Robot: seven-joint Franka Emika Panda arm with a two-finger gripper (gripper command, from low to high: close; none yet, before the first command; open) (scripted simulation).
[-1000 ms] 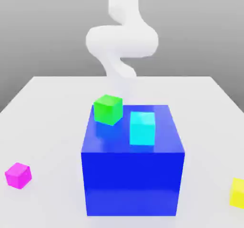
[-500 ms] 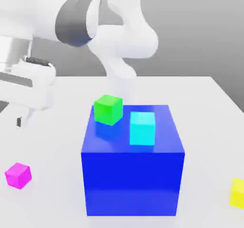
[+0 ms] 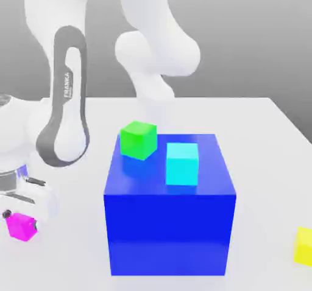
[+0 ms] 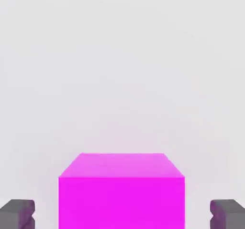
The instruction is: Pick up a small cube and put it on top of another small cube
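Lying square to the tool (image 4: pixel 122 215), the magenta cube (image 4: pixel 122 199) sits between spread fingers (image 4: pixel 25 215).

Two cubes (image 3: pixel 138 140) (image 3: pixel 182 164) sit on the big block (image 3: pixel 170 234).

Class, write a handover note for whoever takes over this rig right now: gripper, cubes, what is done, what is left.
Gripper: open, fingers either side of the pink cube, gaps showing.
Pink cube: on the table, at the exterior view's left.
Green cube and cyan cube: on the blue block.
Done: gripper lined up.
Left: grip, lift, stack on another small cube.
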